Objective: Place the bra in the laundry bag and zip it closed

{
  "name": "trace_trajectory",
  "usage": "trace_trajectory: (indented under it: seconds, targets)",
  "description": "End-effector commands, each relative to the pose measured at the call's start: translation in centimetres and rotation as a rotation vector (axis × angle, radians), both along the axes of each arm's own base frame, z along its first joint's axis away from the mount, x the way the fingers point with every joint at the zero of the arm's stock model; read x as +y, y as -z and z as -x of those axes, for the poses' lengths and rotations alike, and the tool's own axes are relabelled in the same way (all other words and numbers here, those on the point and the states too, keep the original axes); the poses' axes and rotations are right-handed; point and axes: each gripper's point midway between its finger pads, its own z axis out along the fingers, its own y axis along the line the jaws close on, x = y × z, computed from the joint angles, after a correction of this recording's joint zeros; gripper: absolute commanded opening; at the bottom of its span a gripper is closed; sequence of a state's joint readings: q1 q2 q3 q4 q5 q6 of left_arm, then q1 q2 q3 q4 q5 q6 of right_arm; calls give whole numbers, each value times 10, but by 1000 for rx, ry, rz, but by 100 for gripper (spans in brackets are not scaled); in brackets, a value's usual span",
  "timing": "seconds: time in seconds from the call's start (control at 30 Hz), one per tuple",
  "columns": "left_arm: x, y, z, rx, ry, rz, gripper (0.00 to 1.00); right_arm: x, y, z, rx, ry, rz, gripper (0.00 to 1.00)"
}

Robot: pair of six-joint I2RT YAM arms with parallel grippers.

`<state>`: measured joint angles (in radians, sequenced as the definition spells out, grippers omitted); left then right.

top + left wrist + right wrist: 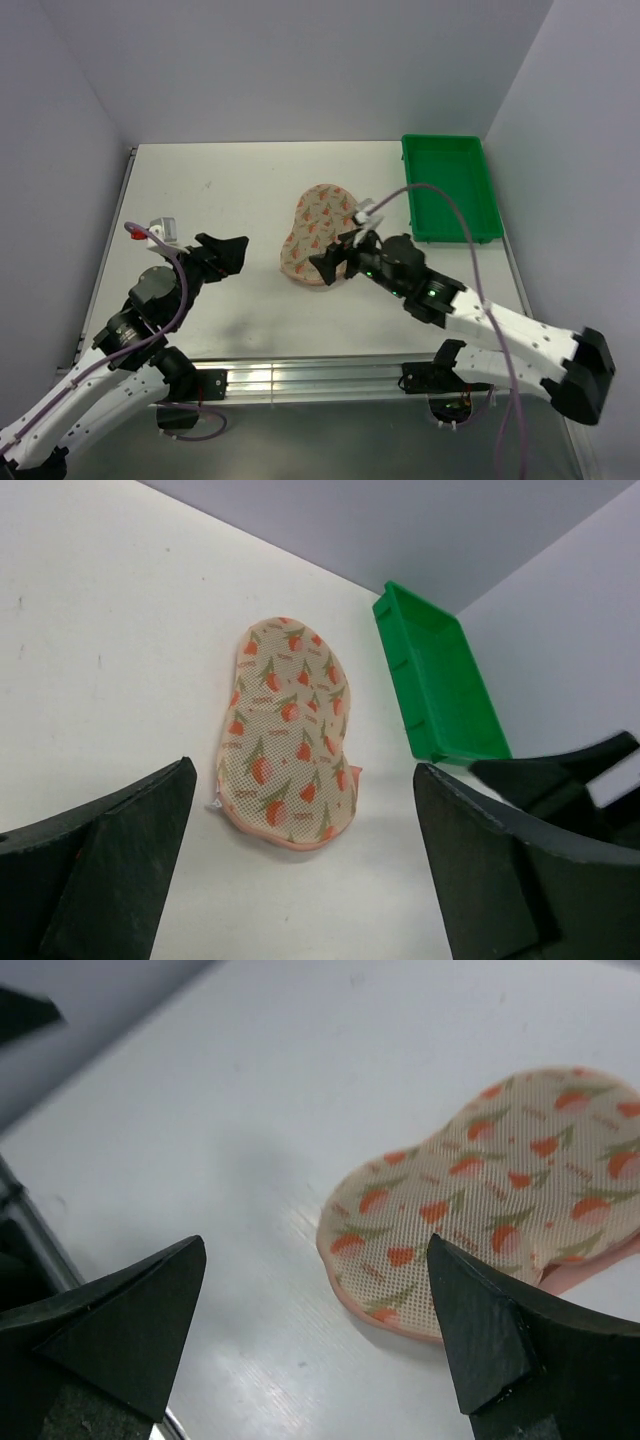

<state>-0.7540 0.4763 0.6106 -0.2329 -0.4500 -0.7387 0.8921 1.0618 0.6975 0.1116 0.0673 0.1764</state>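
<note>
1. The peach laundry bag (318, 235) lies flat on the white surface (200, 190), between the two arms and near a green tray (450, 190).
2. The left gripper (228, 255) and right gripper (332, 262) both stand spread apart, holding nothing.
3. No bra is visible anywhere; it is probably already inside the bag.
4. The zip is too small to make out, though the task looks nearly finished.
</note>
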Motion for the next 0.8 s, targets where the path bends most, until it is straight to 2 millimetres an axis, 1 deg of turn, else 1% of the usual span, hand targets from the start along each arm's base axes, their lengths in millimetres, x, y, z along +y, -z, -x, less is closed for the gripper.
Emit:
trace_trajectory:
  seconds: [0.0, 0.03, 0.07, 0.1, 0.13, 0.2, 0.27, 0.3, 0.37, 0.4, 0.43, 0.47, 0.53, 0.57, 0.77]
  targets:
    - [11, -25, 3, -52, -19, -23, 99, -31, -44, 10, -57, 98, -189, 98]
    - [13, -27, 3, -55, -26, -35, 99, -37, -49, 14, -63, 106, -206, 100]
    - [16, -31, 5, -55, -28, -48, 99, -47, -47, 14, -65, 141, -199, 100]
    - [18, -33, 5, -57, -31, -58, 99, -57, -59, 18, -88, 162, -233, 100]
    - [20, -36, 6, -63, -31, -78, 99, -65, -57, 19, -77, 191, -226, 100]
    - [23, -45, 8, -78, -33, -87, 99, -79, -70, 24, -107, 219, -268, 100]
    - [28, -49, 9, -84, -48, -104, 99, -87, -80, 27, -131, 231, -314, 100]
    - [28, -53, 9, -90, -45, -107, 99, -98, -88, 28, -158, 271, -352, 100]
    - [20, -56, 10, -106, 0, -134, 99, -110, -98, 27, -191, 313, -396, 100]
    - [18, -60, 11, -117, 13, -133, 99, -121, -102, 27, -210, 356, -420, 100]
    - [14, -61, 10, -122, 30, -143, 99, -126, -106, 27, -221, 373, -437, 100]
    - [13, -62, 10, -126, 35, -149, 99, -129, -104, 26, -226, 390, -439, 100]
    - [12, -60, 8, -119, 37, -170, 99, -139, -109, 26, -258, 422, -472, 100]
    - [11, -61, 7, -121, 38, -174, 99, -141, -103, 25, -257, 439, -472, 100]
    - [9, -52, 6, -123, 53, -211, 99, -168, -103, 22, -275, 569, -534, 100]
